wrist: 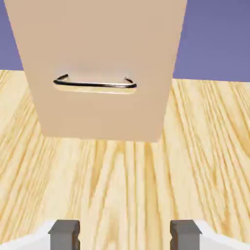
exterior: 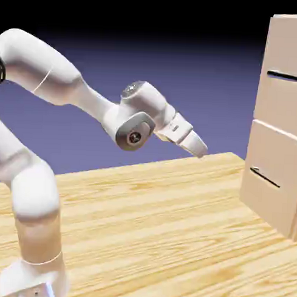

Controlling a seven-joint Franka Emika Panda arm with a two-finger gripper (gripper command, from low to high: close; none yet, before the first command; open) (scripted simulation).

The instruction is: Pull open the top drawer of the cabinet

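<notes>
Watching from the exterior view, I have the gripper (exterior: 200,154) reaching toward the cabinet (exterior: 279,129) and angled downward, well apart from it over the wooden table (exterior: 141,223). I judge that tilt suits a free approach, since no part of the hand touches anything and nothing needs bracing. The top drawer (exterior: 286,53) sits at the exterior view's right, above the hand's level, its front flush enough that I read it as closed. Its top drawer handle (exterior: 285,76) runs as a dark bar across the front, set there, I suppose, to give fingers something to hook. Below is the lower drawer (exterior: 272,174) with its own lower handle (exterior: 265,177). My count here: one arm, one cabinet, two drawers, two handles.

Switching to the hand view, I see two grey fingertips standing wide apart with only table between them, so I am gripping nothing. One handle shows, a bar standing off its panel on two short end posts, which leaves room behind it for a finger. From the bare table just under that panel, I take it for the lower one, so the camera is aimed too low for this job. My next move should be to raise and level the hand toward the upper bar; staying on this line risks catching the wrong drawer.
</notes>
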